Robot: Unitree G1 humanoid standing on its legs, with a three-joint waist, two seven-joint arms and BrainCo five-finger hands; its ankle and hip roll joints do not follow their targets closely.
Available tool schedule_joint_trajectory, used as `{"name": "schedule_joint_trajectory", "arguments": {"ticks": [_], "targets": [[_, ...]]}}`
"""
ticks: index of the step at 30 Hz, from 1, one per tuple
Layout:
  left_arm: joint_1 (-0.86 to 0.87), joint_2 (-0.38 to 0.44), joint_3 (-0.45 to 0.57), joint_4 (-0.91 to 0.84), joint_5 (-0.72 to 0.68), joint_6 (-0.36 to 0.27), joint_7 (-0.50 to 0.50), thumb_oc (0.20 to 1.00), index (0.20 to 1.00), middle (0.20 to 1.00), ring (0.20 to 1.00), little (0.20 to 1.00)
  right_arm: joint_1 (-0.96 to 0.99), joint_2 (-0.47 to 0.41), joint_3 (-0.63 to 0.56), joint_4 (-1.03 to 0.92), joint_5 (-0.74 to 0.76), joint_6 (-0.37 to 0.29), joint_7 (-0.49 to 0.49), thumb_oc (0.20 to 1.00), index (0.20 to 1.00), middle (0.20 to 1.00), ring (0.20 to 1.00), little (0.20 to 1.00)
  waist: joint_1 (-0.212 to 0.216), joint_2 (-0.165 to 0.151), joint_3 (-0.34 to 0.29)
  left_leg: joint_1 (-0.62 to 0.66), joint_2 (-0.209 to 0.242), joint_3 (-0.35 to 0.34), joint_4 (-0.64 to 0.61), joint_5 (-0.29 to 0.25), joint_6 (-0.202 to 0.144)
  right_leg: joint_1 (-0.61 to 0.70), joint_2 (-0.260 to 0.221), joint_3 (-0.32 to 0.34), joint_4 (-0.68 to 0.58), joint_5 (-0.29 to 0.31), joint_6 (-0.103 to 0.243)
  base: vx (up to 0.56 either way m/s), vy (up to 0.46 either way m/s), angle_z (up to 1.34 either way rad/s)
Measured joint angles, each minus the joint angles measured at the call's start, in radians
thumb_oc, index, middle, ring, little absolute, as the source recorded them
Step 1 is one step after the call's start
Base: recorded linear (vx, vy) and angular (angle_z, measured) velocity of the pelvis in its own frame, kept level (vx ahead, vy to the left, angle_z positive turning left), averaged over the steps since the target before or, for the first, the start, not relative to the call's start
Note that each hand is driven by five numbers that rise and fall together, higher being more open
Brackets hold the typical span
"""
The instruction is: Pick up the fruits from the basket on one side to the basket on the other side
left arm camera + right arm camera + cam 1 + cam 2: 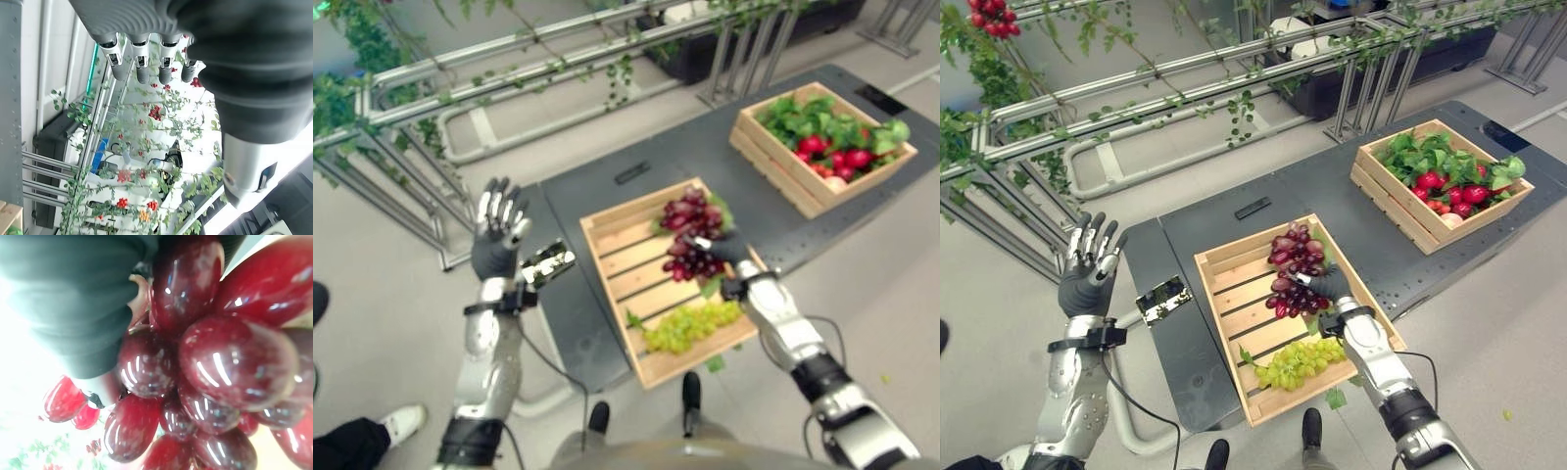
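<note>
Red grape bunch [1295, 294] held up above the near wooden crate [1222, 268], pressed close against the right hand [1331, 284] (fingers curled round the bunch, grapes right up against the wrist camera). Green grapes [1297, 360] at the near end of the crate. Far crate [1379, 189] well apart from the near crate, on the same dark table [1332, 191], with green leaves and red fruits inside. Left hand [1087, 269] raised well apart from the near crate, off the table, fingers straight and spread.
</note>
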Motion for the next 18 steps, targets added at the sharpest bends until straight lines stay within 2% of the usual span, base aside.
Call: {"name": "schedule_joint_trajectory", "arguments": {"ticks": [4, 5, 6, 7, 8, 9, 11, 12, 13, 14, 15, 16, 17, 18], "targets": [[0.009, 0.004, 0.02, 0.0, 0.007, 0.001, 0.001, 1.0, 1.0, 1.0, 1.0, 1.0, 0.086, -0.008, -0.09, -0.095, -0.019, -0.012, -0.007, 0.2, 0.2, 0.2, 0.2, 0.2, -0.006, -0.017, 0.008, -0.001, -0.004, -0.001, -0.001, 0.0, 0.001, 0.0, -0.004, 0.0, 0.0, -0.002, 0.003, -0.04, 0.051, 0.02], [0.009, 0.005, 0.026, 0.001, 0.007, 0.001, 0.001, 1.0, 1.0, 1.0, 1.0, 1.0, 0.111, -0.007, -0.115, -0.118, -0.024, -0.013, -0.007, 0.2, 0.2, 0.2, 0.2, 0.2, -0.028, -0.028, 0.012, -0.001, -0.006, 0.0, 0.001, -0.002, 0.004, 0.0, -0.005, 0.001, 0.0, -0.002, 0.004, -0.05, 0.057, 0.0], [0.013, 0.005, 0.031, 0.001, 0.007, 0.001, 0.001, 1.0, 1.0, 1.0, 1.0, 1.0, 0.122, -0.008, -0.12, -0.124, -0.028, -0.014, -0.008, 0.2, 0.2, 0.2, 0.2, 0.2, -0.024, -0.03, 0.014, -0.002, -0.007, 0.0, 0.001, -0.002, 0.005, 0.0, -0.006, 0.001, 0.0, -0.003, 0.006, -0.05, 0.057, -0.01], [0.015, 0.005, 0.033, 0.004, 0.007, 0.003, 0.001, 1.0, 1.0, 1.0, 1.0, 1.0, 0.153, -0.006, -0.145, -0.143, -0.032, -0.015, -0.005, 0.2, 0.2, 0.2, 0.2, 0.2, -0.048, -0.04, 0.016, -0.003, -0.009, 0.0, 0.003, -0.004, 0.008, -0.001, -0.008, 0.003, 0.0, -0.004, 0.008, -0.07, 0.058, 0.03], [0.023, 0.005, 0.037, 0.001, 0.007, 0.002, 0.001, 1.0, 1.0, 1.0, 1.0, 1.0, 0.167, -0.005, -0.154, -0.152, -0.038, -0.016, -0.006, 0.2, 0.2, 0.2, 0.2, 0.2, -0.051, -0.042, 0.016, -0.006, -0.01, 0.0, 0.004, -0.004, 0.008, -0.001, -0.009, 0.003, 0.0, -0.005, 0.009, -0.09, 0.054, 0.05], [0.026, 0.006, 0.037, 0.002, 0.007, 0.003, 0.0, 1.0, 1.0, 1.0, 1.0, 1.0, 0.202, -0.004, -0.181, -0.17, -0.039, -0.023, -0.003, 0.2, 0.2, 0.2, 0.2, 0.2, -0.074, -0.05, 0.018, -0.018, -0.016, 0.002, 0.013, -0.007, 0.013, -0.009, -0.013, 0.007, 0.0, -0.003, 0.012, -0.12, 0.058, 0.02], [0.03, 0.011, 0.044, 0.003, 0.007, 0.003, 0.001, 1.0, 1.0, 1.0, 1.0, 1.0, 0.236, -0.004, -0.211, -0.187, -0.039, -0.024, -0.004, 0.2, 0.2, 0.2, 0.2, 0.2, -0.084, -0.061, 0.018, -0.039, -0.028, 0.009, 0.024, -0.01, 0.017, -0.035, -0.019, 0.024, 0.001, 0.006, 0.016, -0.16, 0.015, -0.16], [0.03, 0.017, 0.045, 0.003, 0.007, 0.003, 0.0, 1.0, 1.0, 1.0, 1.0, 1.0, 0.253, -0.003, -0.223, -0.195, -0.04, -0.025, -0.001, 0.2, 0.2, 0.2, 0.2, 0.2, -0.099, -0.075, 0.019, -0.059, -0.039, 0.03, 0.048, -0.022, 0.023, -0.059, -0.02, 0.05, 0.001, 0.025, 0.015, -0.18, -0.038, -0.35], [0.032, 0.022, 0.05, 0.002, 0.007, 0.003, 0.0, 1.0, 1.0, 1.0, 1.0, 1.0, 0.251, -0.003, -0.227, -0.204, -0.042, -0.025, 0.001, 0.2, 0.2, 0.2, 0.2, 0.2, -0.097, -0.08, 0.02, -0.08, -0.042, 0.046, 0.069, -0.033, 0.025, -0.072, -0.023, 0.064, 0.002, 0.035, 0.02, -0.14, -0.036, -0.75], [0.034, 0.029, 0.076, 0.004, 0.008, 0.003, 0.0, 1.0, 1.0, 1.0, 1.0, 1.0, 0.254, -0.002, -0.225, -0.21, -0.042, -0.025, 0.003, 0.2, 0.2, 0.2, 0.2, 0.2, -0.108, -0.099, 0.025, -0.106, -0.048, 0.095, 0.116, -0.05, 0.029, -0.11, -0.011, 0.088, 0.003, 0.081, 0.024, -0.13, 0.008, -1.12], [0.035, 0.03, 0.11, 0.005, 0.008, 0.003, 0.001, 1.0, 1.0, 1.0, 1.0, 1.0, 0.234, 0.0, -0.225, -0.218, -0.042, -0.025, 0.007, 0.2, 0.2, 0.2, 0.2, 0.2, -0.099, -0.107, 0.032, -0.145, -0.043, 0.15, 0.171, -0.083, 0.04, -0.137, -0.002, 0.1, 0.002, 0.139, 0.037, -0.11, 0.068, -1.16], [0.033, 0.032, 0.119, 0.011, 0.008, 0.003, 0.001, 1.0, 1.0, 1.0, 1.0, 1.0, 0.236, 0.0, -0.227, -0.223, -0.042, -0.028, 0.008, 0.2, 0.2, 0.2, 0.2, 0.2, -0.107, -0.107, 0.035, -0.149, -0.036, 0.155, 0.181, -0.097, 0.049, -0.141, -0.004, 0.111, 0.001, 0.145, 0.045, -0.15, 0.09, -0.72], [0.024, 0.035, 0.118, 0.027, 0.008, 0.004, 0.002, 1.0, 1.0, 1.0, 1.0, 1.0, 0.267, 0.001, -0.245, -0.237, -0.042, -0.033, 0.009, 0.2, 0.2, 0.2, 0.2, 0.2, -0.139, -0.118, 0.034, -0.156, -0.066, 0.178, 0.219, -0.099, 0.063, -0.137, -0.012, 0.115, 0.0, 0.139, 0.077, -0.18, 0.07, -0.36], [0.022, 0.033, 0.119, 0.025, 0.009, 0.003, -0.003, 1.0, 1.0, 1.0, 1.0, 1.0, 0.303, -0.001, -0.269, -0.254, -0.042, -0.045, 0.011, 0.2, 0.2, 0.2, 0.2, 0.2, -0.13, -0.116, 0.039, -0.155, -0.045, 0.226, 0.223, -0.104, 0.077, -0.142, -0.014, 0.098, 0.026, -0.036, 0.094, -0.19, 0.027, -0.47]]}}
